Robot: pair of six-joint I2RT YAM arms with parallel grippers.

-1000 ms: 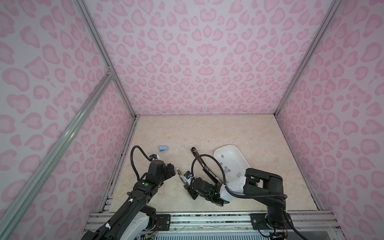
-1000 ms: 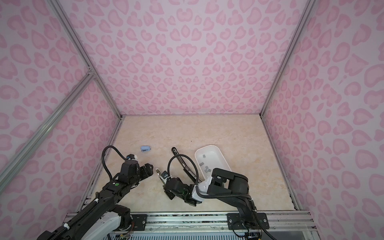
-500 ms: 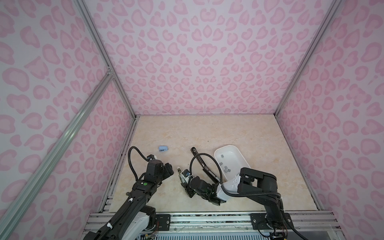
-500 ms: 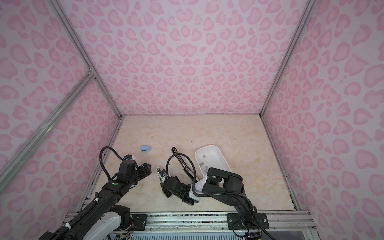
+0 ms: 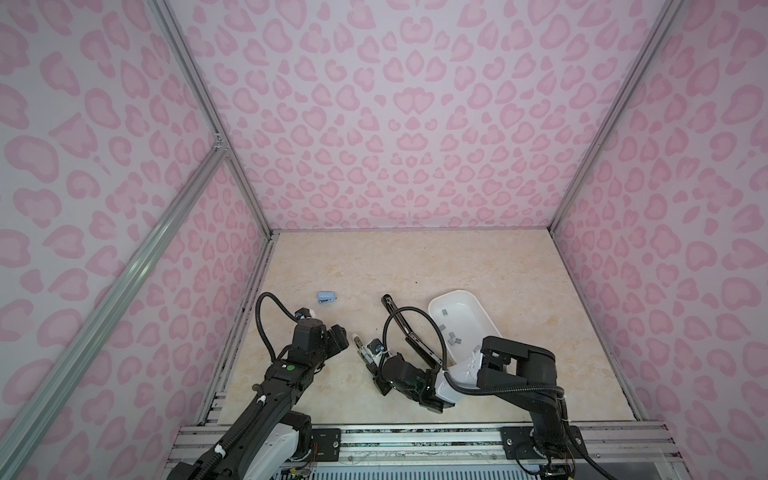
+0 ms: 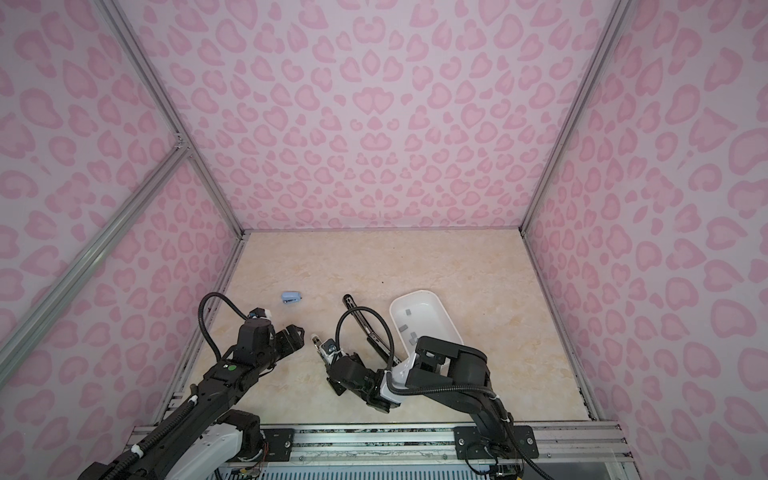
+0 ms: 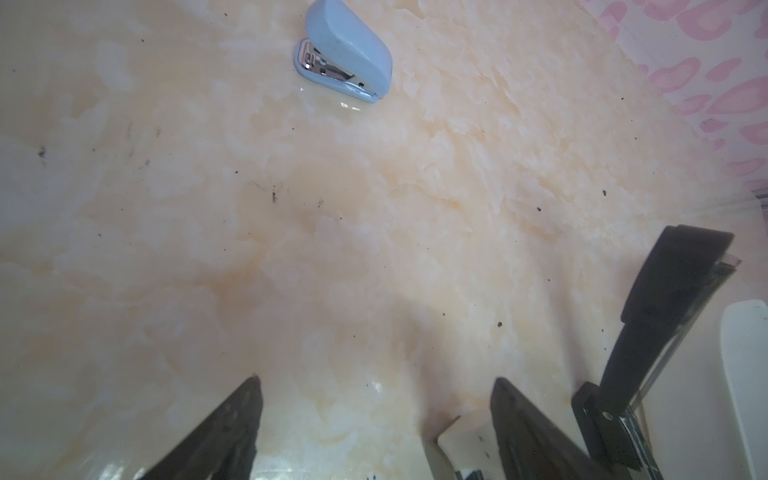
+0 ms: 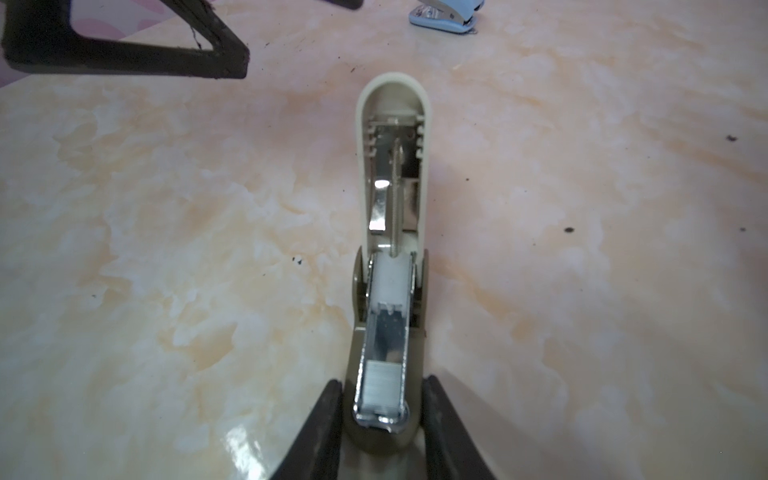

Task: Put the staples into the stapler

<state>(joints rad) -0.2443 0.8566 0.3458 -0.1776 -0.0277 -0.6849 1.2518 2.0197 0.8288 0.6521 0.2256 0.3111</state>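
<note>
On the table [image 8: 166, 249], the right pincer [image 8: 382, 386] gripped the open stapler [image 8: 390, 89], staples [image 8: 381, 374] inside, between its tips. The left pincer [image 7: 376, 380] hung open nearby. Next, I think: push the lid shut.

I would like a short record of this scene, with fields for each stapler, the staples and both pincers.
beige stapler: opened flat, a staple block in its channel
right pincer: fingers flank the beige stapler; grip unclear
left pincer: open, holds nothing
blue mini stapler: closed, apart on table
black stapler: opened, beside white tray
loose staples: in white tray
</note>
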